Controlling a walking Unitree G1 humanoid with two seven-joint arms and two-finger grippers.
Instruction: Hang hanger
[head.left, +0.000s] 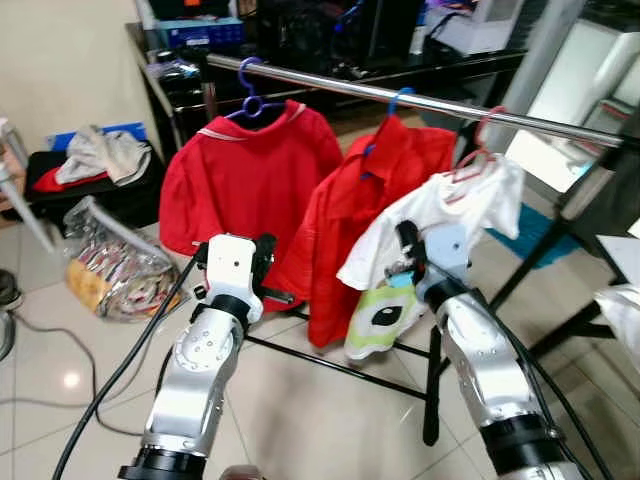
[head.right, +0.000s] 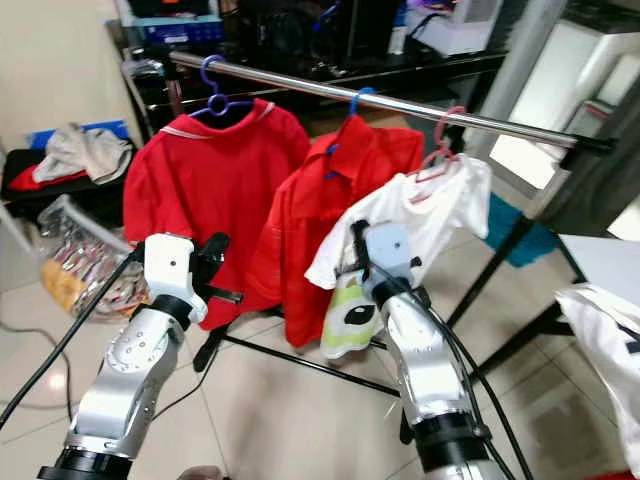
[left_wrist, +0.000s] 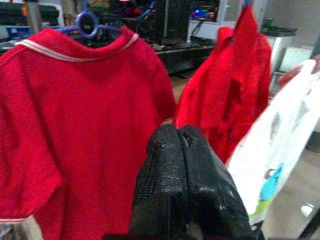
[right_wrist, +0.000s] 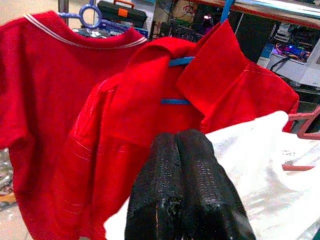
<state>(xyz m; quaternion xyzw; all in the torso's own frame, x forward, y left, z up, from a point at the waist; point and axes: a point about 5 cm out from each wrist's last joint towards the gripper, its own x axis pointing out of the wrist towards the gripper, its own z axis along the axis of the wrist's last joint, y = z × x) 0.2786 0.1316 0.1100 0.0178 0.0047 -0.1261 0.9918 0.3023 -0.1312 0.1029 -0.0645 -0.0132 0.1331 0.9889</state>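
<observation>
Two silver arms are rising from six o'clock in the head views, both angled forward toward the clothes rail. At seven o'clock the left gripper is reaching toward the lower hem of the red T-shirt, its black fingers pressing flat together with nothing between them. At five o'clock the right gripper is pointing up at the white shirt, fingers likewise pinched together and empty; whether they are touching the cloth is hard to tell.

That white shirt is hanging on a pink hanger hooked over the rail at two o'clock, tilting and sagging lower than its neighbours. A red collared shirt on a blue hanger is hanging at twelve o'clock, and the red T-shirt on a purple hanger at eleven o'clock.

Much of the head views is fairly sharp, so the larger clutter on the dark shelving behind the rail can be made out, though the smaller items are hard to make out. A bag is lying at nine o'clock on the pale tiled floor, with clothes piled on something black behind it.
</observation>
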